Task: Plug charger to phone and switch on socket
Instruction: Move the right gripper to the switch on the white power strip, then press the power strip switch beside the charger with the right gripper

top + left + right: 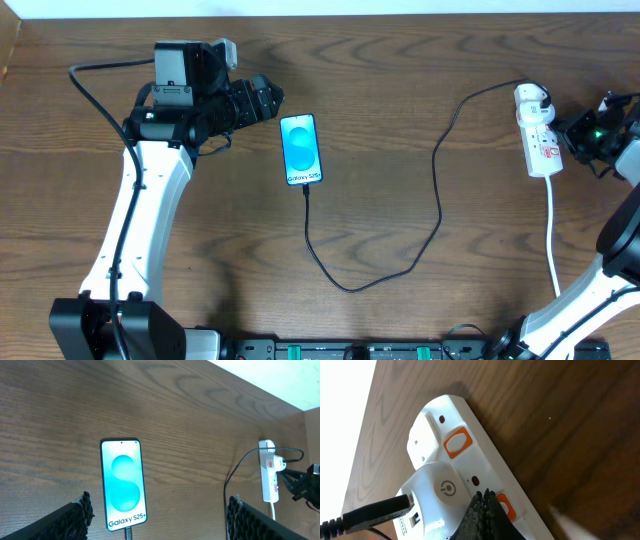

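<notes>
The phone (301,149) lies flat mid-table, its blue screen (123,482) lit. The charger's thin black cable (438,190) loops from the phone's near end, where its small plug tip (128,533) sits in the port, over to a white adapter (437,495) on the socket (538,135). My left gripper (159,510) hovers open, just left of the phone and holding nothing. My right gripper (486,497) is shut and empty, its tips pointing down at the second orange switch (505,507) of the socket (470,455). Contact with the switch is unclear.
The socket's white cord (552,230) runs toward the front edge at the right. The charger cable loop (345,285) lies across the table's middle front. A second orange switch (458,443) sits at the socket's end. The table's far edge (400,14) is close behind.
</notes>
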`<state>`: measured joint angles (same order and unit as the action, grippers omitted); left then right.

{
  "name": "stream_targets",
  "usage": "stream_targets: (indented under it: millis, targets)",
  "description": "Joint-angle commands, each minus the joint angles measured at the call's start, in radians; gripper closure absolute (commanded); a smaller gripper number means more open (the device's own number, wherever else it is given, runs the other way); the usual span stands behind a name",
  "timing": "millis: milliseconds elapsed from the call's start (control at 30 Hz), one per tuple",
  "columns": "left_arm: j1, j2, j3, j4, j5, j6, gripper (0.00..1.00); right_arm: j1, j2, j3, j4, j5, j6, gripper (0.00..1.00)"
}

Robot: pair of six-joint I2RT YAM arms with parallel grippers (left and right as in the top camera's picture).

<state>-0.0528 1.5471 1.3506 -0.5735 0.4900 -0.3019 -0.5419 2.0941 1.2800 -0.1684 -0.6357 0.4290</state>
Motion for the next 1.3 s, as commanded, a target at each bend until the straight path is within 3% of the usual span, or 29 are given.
stream_targets:
  millis: [0, 1267]
  targets:
    - [0.001, -0.012, 0.003, -0.002, -0.013, 0.014, 0.13, 0.015, 0.019, -0.002, -0.004, -0.018, 0.012, 0.99]
    - [0.001, -0.012, 0.003, -0.006, -0.012, 0.013, 0.14, 0.187, 0.033, -0.02, -0.17, 0.001, 0.013, 0.99]
